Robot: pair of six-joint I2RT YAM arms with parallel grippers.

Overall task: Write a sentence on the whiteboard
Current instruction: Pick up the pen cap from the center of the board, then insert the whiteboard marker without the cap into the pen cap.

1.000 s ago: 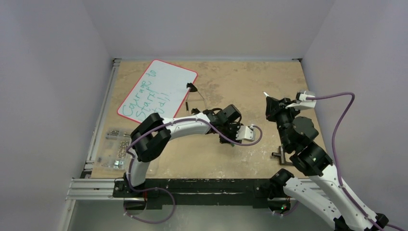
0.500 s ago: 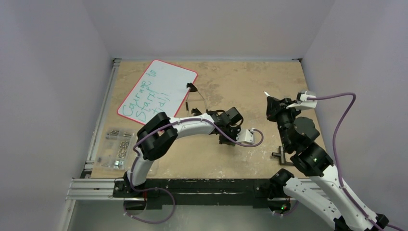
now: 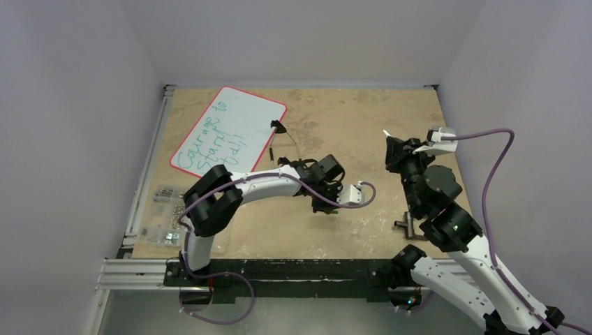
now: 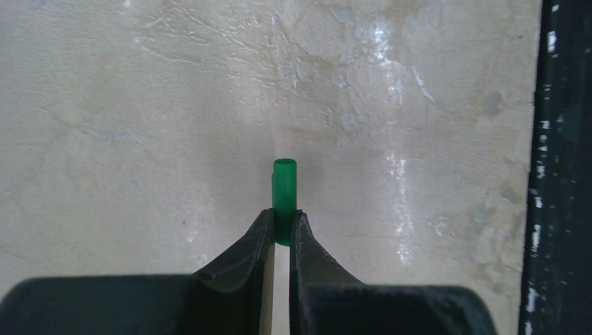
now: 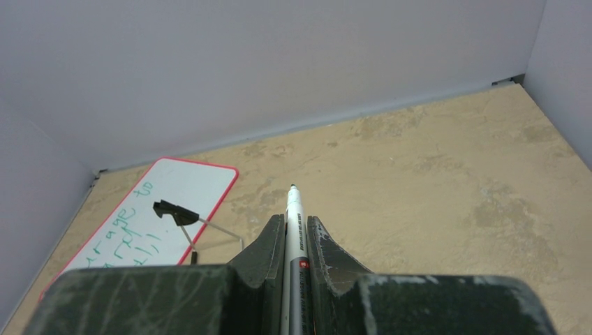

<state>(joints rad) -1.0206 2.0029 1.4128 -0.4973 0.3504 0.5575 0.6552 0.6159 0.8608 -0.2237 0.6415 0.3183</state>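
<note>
- The whiteboard (image 3: 257, 114) is lying at the far left of the table (image 3: 356, 125), well away from the right arm, with the green sentence (image 3: 209, 139) running across it; the writing is looking finished.
- The left gripper (image 4: 283, 218) is pinching a green cap (image 4: 284, 183) over the tabletop.
- The right gripper (image 5: 294, 225) is clamping the marker (image 5: 292, 206), its bare tip pointing away.
- Capping seems to be the step in hand: the next move is calling for lining up the cap's mouth with the tip, then pressing them together.

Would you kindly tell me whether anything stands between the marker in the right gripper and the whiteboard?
Yes. A wire stand with a black clip stands at the whiteboard's right edge, between it and the marker in the right gripper. The left gripper, holding the green cap, sits just nearer than that line.
</note>
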